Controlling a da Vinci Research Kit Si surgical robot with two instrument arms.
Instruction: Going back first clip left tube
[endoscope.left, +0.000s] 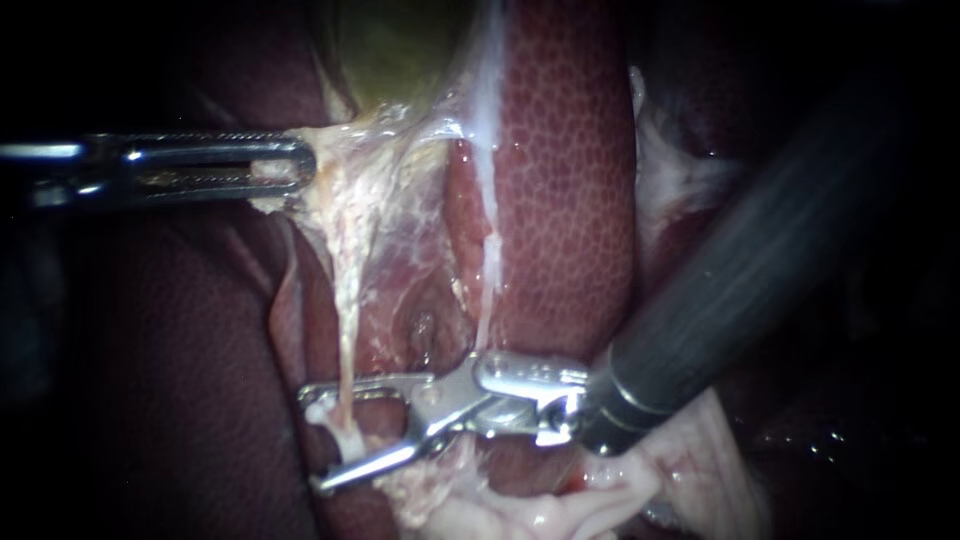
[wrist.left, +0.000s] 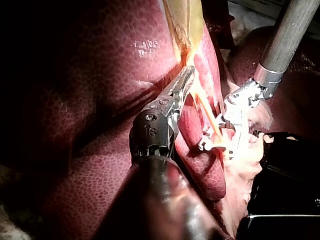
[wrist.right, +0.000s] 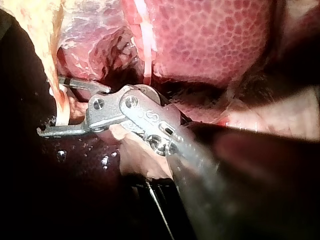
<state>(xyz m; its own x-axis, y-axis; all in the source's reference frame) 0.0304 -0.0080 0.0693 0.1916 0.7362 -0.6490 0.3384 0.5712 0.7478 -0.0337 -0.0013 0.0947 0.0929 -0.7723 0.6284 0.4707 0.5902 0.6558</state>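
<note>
- Treat the step as a retreat. Draw the right instrument back along the line of its own shaft, away from the left tube, slowly and with no sideways swing.
- Hold its jaws wide apart, as now: straddling the tube, one jaw on either side, gripping nothing. Avoid hooking the strand with either jaw on the way out.
- Clear both jaw tips fully past the tube before lifting or turning; expect a short pull, with the tube seated nearer the tips than the hinge.
- Leave the left instrument alone, its jaws clamped on the pale tissue just under the gallbladder and stretching it taut. Guard against any slackening there, to avoid a sagging tube meeting the backing jaws.
- Look for the left tube in the cleft of the liver, beside the edge of the mottled lobe and apart from the whiter right tube.
- Read its long axis as nearly upright in the endoscope view. Follow the upper end fanning into the held tissue and the lower end pointing down through the open jaws towards the fatty tissue, crossing the jaws roughly at right angles.
- Cannot tell for certain whether a clip sits on it; check before pulling clear.
</note>
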